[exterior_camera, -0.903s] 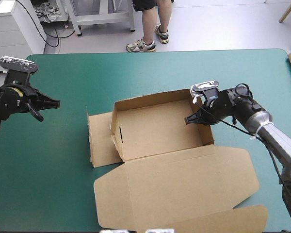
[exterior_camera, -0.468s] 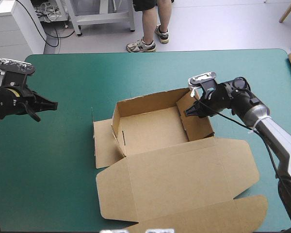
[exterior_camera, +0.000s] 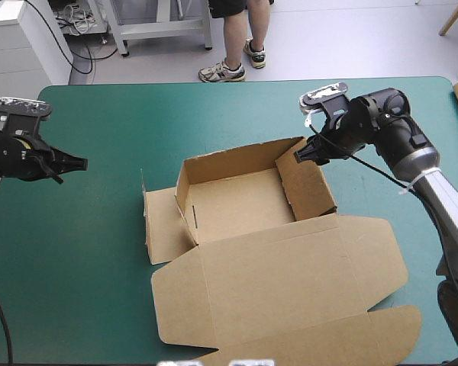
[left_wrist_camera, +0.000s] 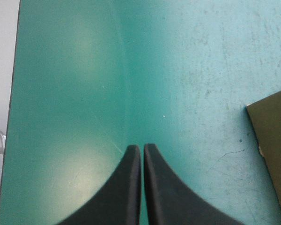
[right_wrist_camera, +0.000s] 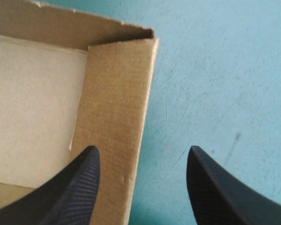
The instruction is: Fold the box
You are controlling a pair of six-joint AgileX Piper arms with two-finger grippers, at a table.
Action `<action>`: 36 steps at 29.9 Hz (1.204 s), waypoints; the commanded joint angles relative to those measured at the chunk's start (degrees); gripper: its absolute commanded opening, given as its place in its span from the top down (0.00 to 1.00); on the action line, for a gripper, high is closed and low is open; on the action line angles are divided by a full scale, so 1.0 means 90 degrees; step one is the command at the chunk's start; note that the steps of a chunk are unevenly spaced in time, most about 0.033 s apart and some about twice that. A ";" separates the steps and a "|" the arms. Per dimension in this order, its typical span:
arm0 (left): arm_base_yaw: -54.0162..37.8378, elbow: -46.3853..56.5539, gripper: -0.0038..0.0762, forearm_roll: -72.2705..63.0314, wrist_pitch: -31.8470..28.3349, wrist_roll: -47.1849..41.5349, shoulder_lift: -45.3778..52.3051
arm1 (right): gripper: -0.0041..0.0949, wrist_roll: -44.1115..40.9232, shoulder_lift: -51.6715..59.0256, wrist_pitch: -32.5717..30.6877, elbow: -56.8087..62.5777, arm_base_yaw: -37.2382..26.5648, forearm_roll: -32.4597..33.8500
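roughly at the middle of the tabletop (exterior_camera: 137, 114) sits the brown box (exterior_camera: 237, 202), an open tray with its far, left and right walls standing. its lid (exterior_camera: 282, 282) lies flat on the teal-green cover and reaches from the tray toward the tabletop's near edge. a side flap (exterior_camera: 164, 225) lies flat beside the tray's left wall, on the side of the left edge.

the right gripper (exterior_camera: 300, 155) hangs at the tray's far right corner, just over the top of the right wall (exterior_camera: 311, 183). its black fingers (right_wrist_camera: 79, 187) stand well apart. in the right wrist view one finger is over the inner side of that wall and the other is over bare cover outside the box, with the wall's top edge between them. whether either finger touches the board cannot be told.

the left gripper (exterior_camera: 82, 162) is near the tabletop's left edge, well apart from the box, above bare cover. its fingers (left_wrist_camera: 131, 187) are pressed together into one point. in the left wrist view a corner of the box shows ahead of it, off to one side.
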State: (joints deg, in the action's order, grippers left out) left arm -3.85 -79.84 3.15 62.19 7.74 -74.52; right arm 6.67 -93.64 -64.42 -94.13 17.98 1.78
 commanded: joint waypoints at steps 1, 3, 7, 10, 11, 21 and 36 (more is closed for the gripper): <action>-0.0466 -0.0175 0.95 -0.0618 -0.0231 -0.0059 0.0162 | 0.44 0.0063 0.0270 -0.0042 -0.0060 -0.0016 0.0084; -0.0750 -0.0175 0.95 -0.0996 -0.0175 -0.0060 0.0162 | 0.44 0.0063 0.0253 0.0056 0.0045 -0.0016 0.0084; -0.1175 -0.0175 0.95 -0.1576 0.0147 0.0012 0.0162 | 0.44 0.0063 0.0022 0.0161 0.0106 -0.0016 0.0070; -0.1232 -0.0175 0.95 -0.1646 0.0376 0.0129 0.0162 | 0.44 0.0063 -0.0265 0.0172 0.0106 -0.0016 0.0046; -0.1232 -0.0175 0.95 -0.1646 0.0474 0.0140 0.0162 | 0.44 0.0063 -0.0385 0.0172 0.0106 -0.0016 0.0058; -0.1232 -0.0175 0.95 -0.1888 0.0649 0.0289 0.0162 | 0.44 0.0063 -0.1129 0.0184 0.0106 -0.0016 -0.0239; -0.1232 -0.0175 0.96 -0.1870 0.0680 0.0289 0.0162 | 0.98 -0.0061 -0.1288 0.0085 0.0077 -0.0016 -0.0279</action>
State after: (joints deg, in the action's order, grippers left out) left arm -14.90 -79.84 -12.34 70.11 10.31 -74.59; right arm 5.41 -108.21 -63.00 -91.80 17.92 -0.92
